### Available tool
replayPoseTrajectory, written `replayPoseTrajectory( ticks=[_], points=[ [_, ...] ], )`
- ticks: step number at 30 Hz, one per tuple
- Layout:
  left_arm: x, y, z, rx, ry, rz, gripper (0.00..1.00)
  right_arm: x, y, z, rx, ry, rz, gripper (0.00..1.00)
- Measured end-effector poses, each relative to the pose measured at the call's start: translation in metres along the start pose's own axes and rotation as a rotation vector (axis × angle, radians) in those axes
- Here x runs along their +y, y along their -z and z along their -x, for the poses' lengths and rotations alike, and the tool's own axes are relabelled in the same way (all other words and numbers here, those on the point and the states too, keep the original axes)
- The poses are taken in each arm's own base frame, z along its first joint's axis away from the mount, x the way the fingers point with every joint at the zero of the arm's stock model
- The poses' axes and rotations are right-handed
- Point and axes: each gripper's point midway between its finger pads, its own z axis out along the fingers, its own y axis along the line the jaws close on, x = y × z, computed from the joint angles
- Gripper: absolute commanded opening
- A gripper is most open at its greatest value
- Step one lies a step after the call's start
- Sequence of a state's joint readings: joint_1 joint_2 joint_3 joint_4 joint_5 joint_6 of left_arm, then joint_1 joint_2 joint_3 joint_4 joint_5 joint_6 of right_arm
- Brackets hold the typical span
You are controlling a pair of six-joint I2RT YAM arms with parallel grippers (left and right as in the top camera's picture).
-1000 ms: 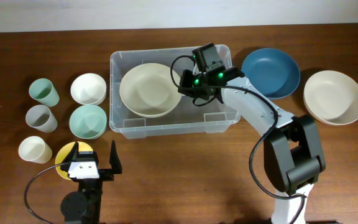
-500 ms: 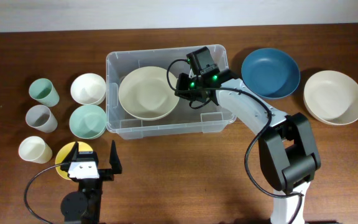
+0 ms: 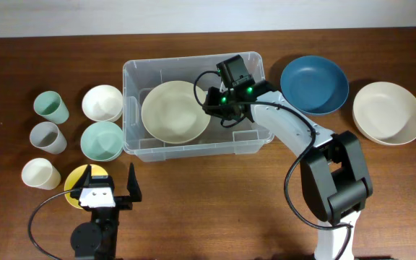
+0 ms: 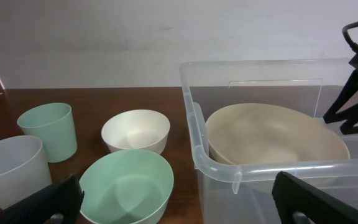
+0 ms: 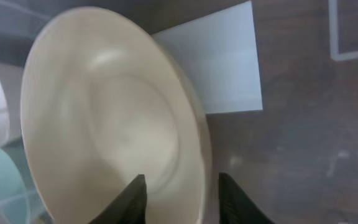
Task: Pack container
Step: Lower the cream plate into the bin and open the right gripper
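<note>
The container (image 3: 132,72) is a clear plastic bin at the table's middle. A large cream bowl (image 3: 173,112) lies in its left half. My right gripper (image 3: 215,108) is inside the bin at the bowl's right rim. In the right wrist view its fingers (image 5: 182,186) are apart and straddle the rim of the cream bowl (image 5: 123,124) without pinching it, with the bin's white label (image 5: 216,68) behind. My left gripper (image 3: 107,189) is open and empty near the front edge. Its view shows the bin's rim (image 4: 197,130) and the bowl (image 4: 272,134).
A blue plate (image 3: 314,84) and a cream plate (image 3: 388,113) lie right of the bin. On the left are a white bowl (image 3: 102,102), a green bowl (image 3: 102,140), a green cup (image 3: 51,107), a grey cup (image 3: 48,136), a cream cup (image 3: 40,173) and a yellow dish (image 3: 76,180).
The bin slid a little left with the right gripper, then stopped. The cream bowl has settled lower and slightly right inside it. The left arm has not moved.
</note>
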State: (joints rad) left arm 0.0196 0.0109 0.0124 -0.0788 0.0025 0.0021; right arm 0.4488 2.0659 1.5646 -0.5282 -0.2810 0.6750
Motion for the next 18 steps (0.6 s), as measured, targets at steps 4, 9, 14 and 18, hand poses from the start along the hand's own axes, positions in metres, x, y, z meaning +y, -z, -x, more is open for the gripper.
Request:
replayPoseTrajectory(
  ticks=[4, 9, 14, 18],
  points=[
    [0.0, 0.0, 0.0, 0.0, 0.0, 0.0, 0.99, 0.003, 0.012, 0.003, 0.018, 0.058, -0.017, 0.69],
    [0.0, 0.0, 0.0, 0.0, 0.0, 0.0, 1.0, 0.017, 0.079, 0.034, -0.016, 0.088, -0.047, 0.94],
    [0.0, 0.0, 0.0, 0.0, 0.0, 0.0, 0.99, -0.012, 0.212, 0.091, -0.221, 0.02, -0.138, 0.99],
    [0.0, 0.0, 0.0, 0.0, 0.0, 0.0, 1.0, -0.092, 0.316, 0.113, -0.381, -0.181, -0.269, 0.99]
  ],
)
